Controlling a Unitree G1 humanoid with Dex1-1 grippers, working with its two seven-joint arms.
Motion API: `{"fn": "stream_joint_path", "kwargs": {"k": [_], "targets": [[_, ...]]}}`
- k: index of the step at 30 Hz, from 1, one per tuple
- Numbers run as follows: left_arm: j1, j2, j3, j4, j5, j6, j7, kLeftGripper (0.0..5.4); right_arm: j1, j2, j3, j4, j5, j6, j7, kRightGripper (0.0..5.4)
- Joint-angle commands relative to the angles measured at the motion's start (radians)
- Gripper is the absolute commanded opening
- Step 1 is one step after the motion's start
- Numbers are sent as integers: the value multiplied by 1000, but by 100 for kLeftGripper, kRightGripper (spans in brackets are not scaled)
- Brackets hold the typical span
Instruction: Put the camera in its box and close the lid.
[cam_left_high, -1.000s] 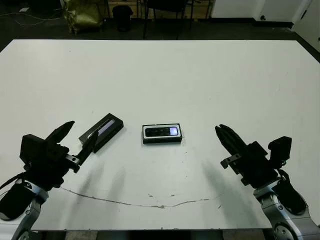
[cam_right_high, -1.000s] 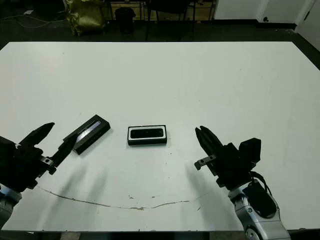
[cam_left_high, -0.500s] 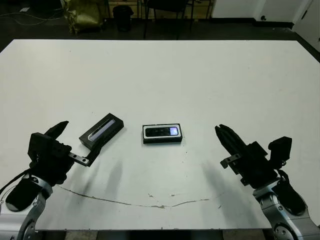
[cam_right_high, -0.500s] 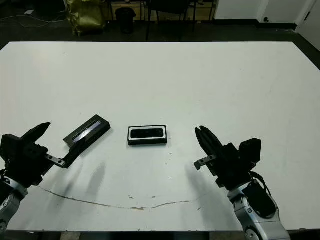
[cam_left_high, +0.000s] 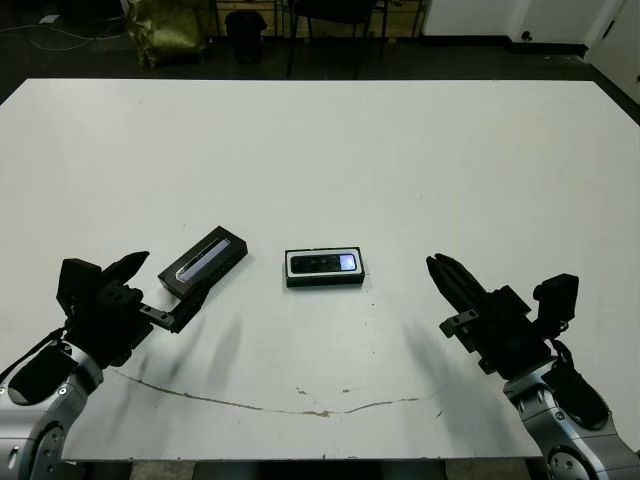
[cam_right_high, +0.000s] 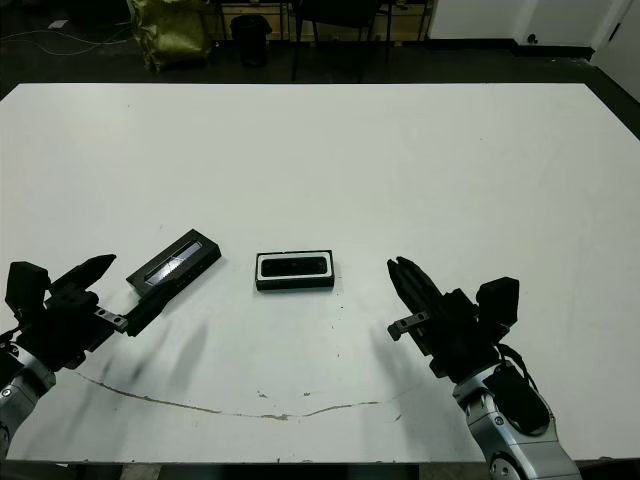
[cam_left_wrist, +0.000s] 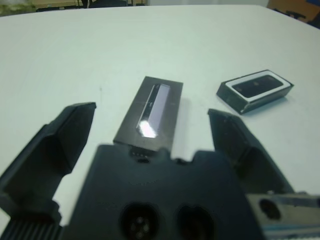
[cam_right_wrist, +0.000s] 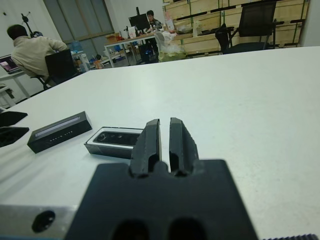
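The camera (cam_left_high: 323, 263) already lies in the box (cam_left_high: 324, 282), flat and lengthwise, its bluish patch toward the right gripper (cam_left_high: 441, 271). What is left to handle is the lid (cam_left_high: 203, 264). It lies on the counter (cam_left_high: 400, 160) just ahead of the left gripper (cam_left_wrist: 150, 132), strip side up and skewed to the box, which sits further on, beyond the lid and toward the right arm.

The left gripper is spread wide, one finger (cam_left_wrist: 55, 145) on each side of the lid's near end, gripping nothing. In the head views its fingertips look level with that end, but I cannot tell whether either one touches it. The right gripper is pinched nearly closed and empty, pointing toward the box with clear counter between them.

The lid looks like a stiff, thin shell, probably light. Its long side walls are low and matte, and I judge them the best hold: across the short width, near mid-length so it does not tip. The glossy strip on top would likely be slick and mark easily, so it is best avoided. A light lid may skate on the smooth counter if nudged from one side only.

Hard to make out: whether the lid is hollow underneath, and how snugly it fits over the box. The box's white lining shows only as a thin edge around the camera.
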Motion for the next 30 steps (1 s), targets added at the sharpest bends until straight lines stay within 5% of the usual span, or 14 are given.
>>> {"fn": "stream_joint_path", "kwargs": {"k": [1, 12, 30], "targets": [[-1, 44, -7, 19, 21, 27, -15, 539, 5, -3, -1, 15, 9, 25, -8, 0], [-18, 94, -40, 34, 119, 24, -14, 539, 6, -8, 0, 25, 7, 9, 10, 0], [-102, 84, -79, 148, 110, 33, -73, 539, 3, -16, -10, 7, 31, 43, -9, 0]]}}
